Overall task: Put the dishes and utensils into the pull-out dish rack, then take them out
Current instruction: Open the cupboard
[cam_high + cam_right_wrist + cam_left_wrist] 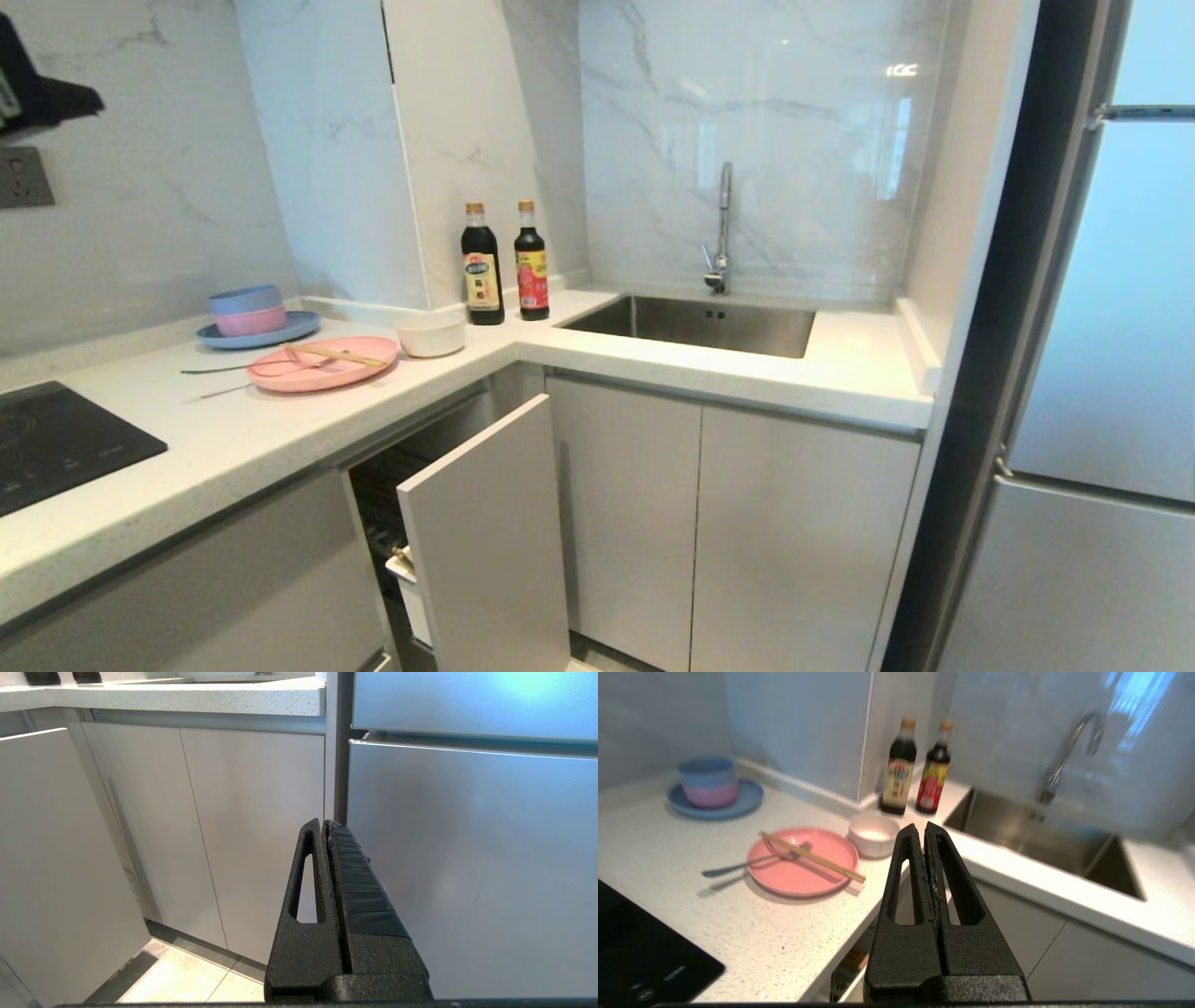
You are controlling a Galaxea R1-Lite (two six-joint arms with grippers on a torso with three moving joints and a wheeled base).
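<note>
On the white counter lies the pink plate (pixel 327 375) (pixel 798 879), with the wooden chopsticks (pixel 338 354) (pixel 813 857) across it and the silver spoon (pixel 233 368) (pixel 738 864) resting on its rim. The white bowl (pixel 430 333) (pixel 873 835) stands just beside the plate. Below the counter the pull-out dish rack (pixel 485 532) is drawn partly out; its pale grey front panel hides most of the wire basket. My left gripper (pixel 923 828) hovers shut and empty high up by the hob. My right gripper (pixel 325 823) is shut and empty, low by the cabinet doors. Only the left gripper's tip shows in the head view.
A blue plate with stacked blue and pink bowls (pixel 247 319) sits at the back left. Two dark bottles (pixel 504 266) stand in the corner, with the sink (pixel 695 322) and tap to their right. A black hob (pixel 56 439) lies at the left, a fridge (pixel 1102 373) at the right.
</note>
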